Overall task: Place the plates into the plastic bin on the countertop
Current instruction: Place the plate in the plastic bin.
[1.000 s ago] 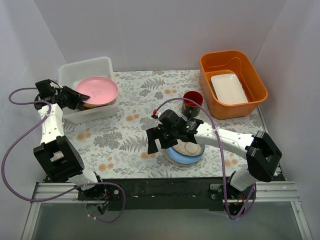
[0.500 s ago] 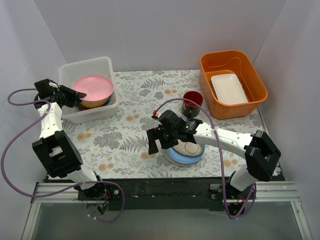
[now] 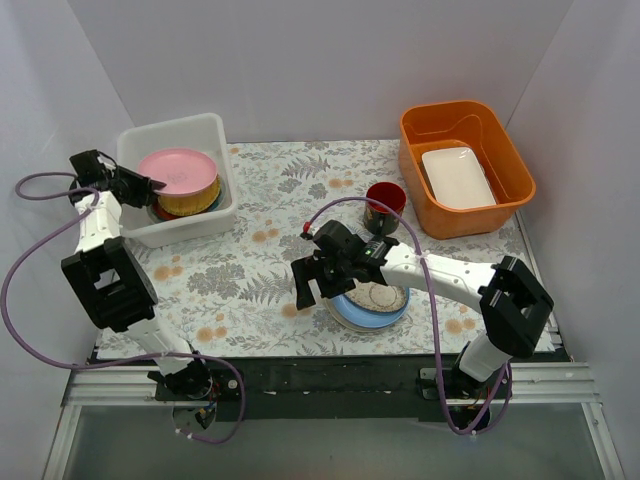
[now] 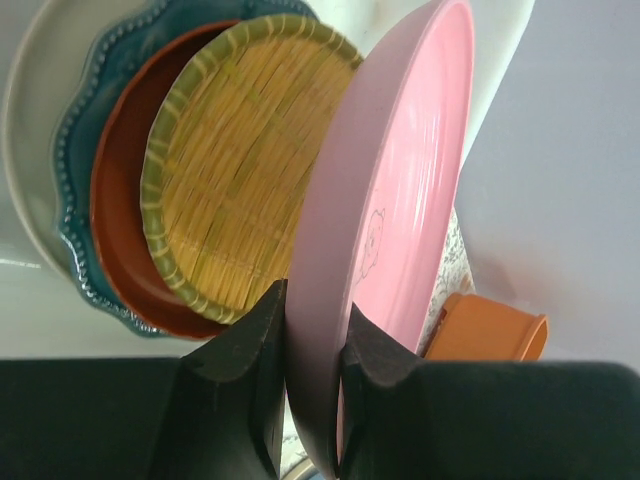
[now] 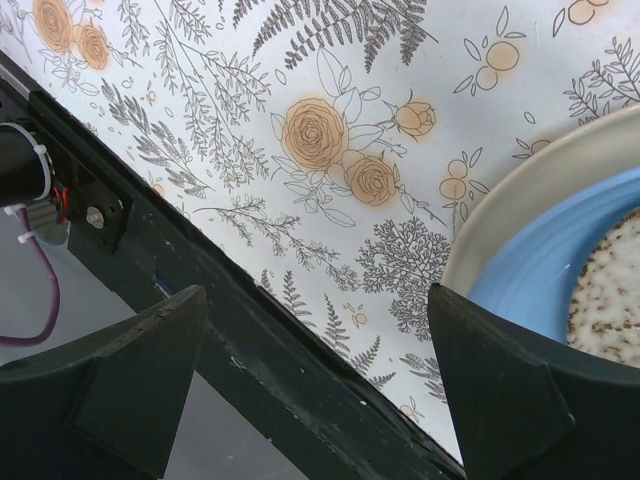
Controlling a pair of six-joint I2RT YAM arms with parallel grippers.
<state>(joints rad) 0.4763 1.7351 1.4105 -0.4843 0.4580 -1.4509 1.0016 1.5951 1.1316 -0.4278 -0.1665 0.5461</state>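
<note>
Lowered since a second ago, the pink plate [image 3: 178,168] now is held tilted above the straw plate [image 4: 235,150] inside the bin [image 3: 196,124] at the worktop's [image 3: 250,270] far left. Left gripper [image 3: 137,187] is clamped on its rim; right gripper [image 3: 308,286] hangs spread beside the remaining plates [image 3: 368,303]. Released while tilted, it may slide sideways and knock the bin wall. No legible writing shows.

- Top external: high behind the arm bases [image 3: 188,380], looking down over the tabletop [image 3: 270,205].
- Left wrist: near, sighting along its pincer [image 4: 312,312] into the plastic bin [image 4: 30,310], seen overhead too.
- Right wrist: close, facing down at the tabletop's front edge.
</note>
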